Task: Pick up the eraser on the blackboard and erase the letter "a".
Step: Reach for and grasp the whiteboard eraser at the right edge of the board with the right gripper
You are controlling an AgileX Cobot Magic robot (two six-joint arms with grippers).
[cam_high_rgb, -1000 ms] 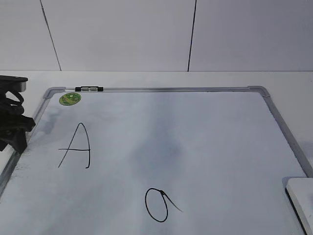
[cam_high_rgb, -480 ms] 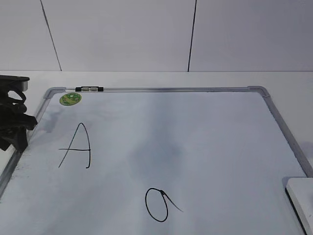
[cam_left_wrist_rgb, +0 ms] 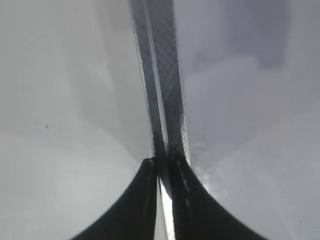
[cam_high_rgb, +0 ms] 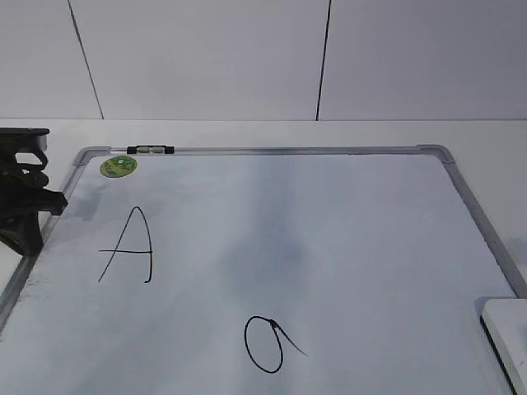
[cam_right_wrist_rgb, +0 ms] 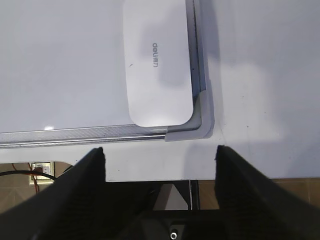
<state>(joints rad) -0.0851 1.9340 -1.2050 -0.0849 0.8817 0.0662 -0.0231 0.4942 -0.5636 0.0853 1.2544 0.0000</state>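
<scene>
The right pincer (cam_right_wrist_rgb: 160, 155) hangs wide apart above the eraser (cam_right_wrist_rgb: 157, 62), which lies in the blackboard (cam_right_wrist_rgb: 60, 60) corner just ahead of it. The left pincer (cam_left_wrist_rgb: 162, 167), pressed together and empty, sits over the board's frame, with the letter "a" (cam_high_rgb: 265, 344) well off to its side.

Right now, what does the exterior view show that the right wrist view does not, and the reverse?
Only the exterior view shows the letter "a", the capital "A", the green sticker and the left gripper. Only the right wrist view shows the whole eraser with its lettering and the open right gripper. Both show the blackboard and its frame.
</scene>
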